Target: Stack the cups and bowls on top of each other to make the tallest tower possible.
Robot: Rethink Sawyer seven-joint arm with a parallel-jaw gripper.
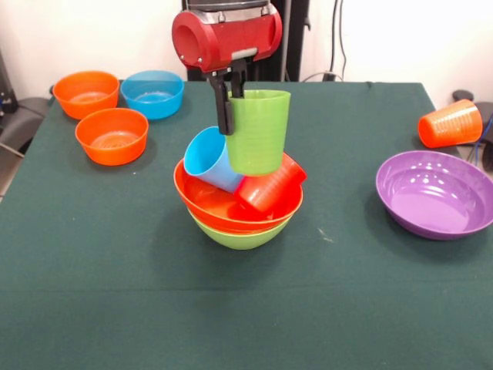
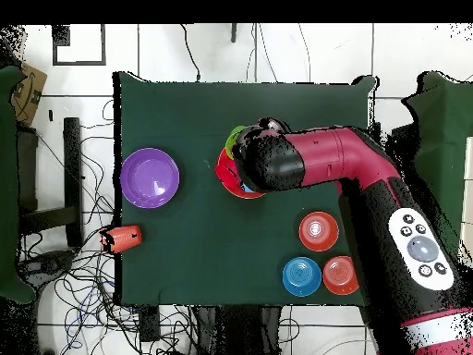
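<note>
Front view alone shows the pincer [image 1: 229, 96] clamping the upright lime green cup [image 1: 257, 131], mouth toward 12 o'clock, above the tower [image 1: 239, 204]; overhead, the arm [image 2: 319, 157] hides most of it.

This is a robotics lab — nothing homely about it. A red and black Sawyer arm [image 2: 369, 176] reaches over a table draped in dark green cloth [image 1: 92, 270], with bright plastic bowls and cups laid out on it like test props rather than tableware. From overhead, the floor is pale tile [image 2: 296, 55] marked with dark grid lines, and loose black cables [image 2: 83, 287] sprawl in tangles beside the table's edge — typical of a rigged-up experiment station. In the front view, more cables [image 1: 339, 38] hang down a plain white wall [image 1: 400, 38] behind the table. A cardboard box [image 2: 30, 92] sits off to one side on the floor.
</note>
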